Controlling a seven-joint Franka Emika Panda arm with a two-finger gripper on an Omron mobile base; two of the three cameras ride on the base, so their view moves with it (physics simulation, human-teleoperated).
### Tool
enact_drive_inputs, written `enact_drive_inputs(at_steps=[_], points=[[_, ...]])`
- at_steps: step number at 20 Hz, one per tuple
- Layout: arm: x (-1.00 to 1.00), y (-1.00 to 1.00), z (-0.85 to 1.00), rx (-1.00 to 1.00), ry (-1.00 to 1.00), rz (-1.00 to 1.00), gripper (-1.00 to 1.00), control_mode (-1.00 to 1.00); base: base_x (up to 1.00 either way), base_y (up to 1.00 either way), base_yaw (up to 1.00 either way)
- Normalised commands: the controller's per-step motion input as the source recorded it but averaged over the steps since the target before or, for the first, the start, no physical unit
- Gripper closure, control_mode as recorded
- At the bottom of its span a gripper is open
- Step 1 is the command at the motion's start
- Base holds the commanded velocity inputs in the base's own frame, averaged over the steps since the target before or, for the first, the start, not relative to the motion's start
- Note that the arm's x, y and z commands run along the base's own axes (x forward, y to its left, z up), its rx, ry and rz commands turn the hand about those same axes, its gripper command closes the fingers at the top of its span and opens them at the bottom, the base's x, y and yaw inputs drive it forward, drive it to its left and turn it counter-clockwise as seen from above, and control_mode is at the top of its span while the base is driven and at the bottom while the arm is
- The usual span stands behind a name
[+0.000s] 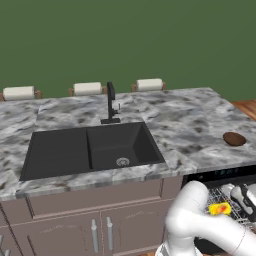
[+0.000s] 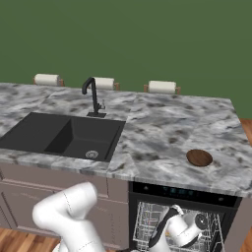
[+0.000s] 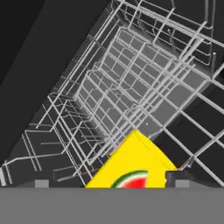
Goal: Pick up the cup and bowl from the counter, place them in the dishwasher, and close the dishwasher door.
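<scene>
Jaws spread wide, the robot's two-finger gripper [image 3: 111,183] hangs over the small bright yellow cup [image 3: 131,164] with its reddish patch, which sits in the white wire rack [image 3: 144,87] of the open black-fronted dishwasher [image 2: 184,216]. Above, the shallow dark-brown wooden bowl [image 2: 199,157] rests on the grey-veined marble counter [image 2: 162,128], well right of the black double sink [image 2: 64,135].

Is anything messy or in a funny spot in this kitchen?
Nothing looks spilled or broken. The only loose end is the bowl, sitting alone on the counter while the cup is already down among the dishwasher racks, by the end effector.
</scene>
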Motion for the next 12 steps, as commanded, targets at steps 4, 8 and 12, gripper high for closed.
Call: enact_drive_inputs(at_steps=[4, 8, 12], points=[[-0.32, -0.24, 0.59, 0.00, -0.08, 0.00, -1.00, -1.00, 0.00, 0.00, 0.00], [-0.22, -0.24, 0.59, 0.00, -0.06, 0.00, -1.00, -1.00, 0.00, 0.00, 0.00], [-0.19, -0.25, 0.61, 0.00, -0.05, 0.00, -1.00, -1.00, 0.00, 0.00, 0.00]])
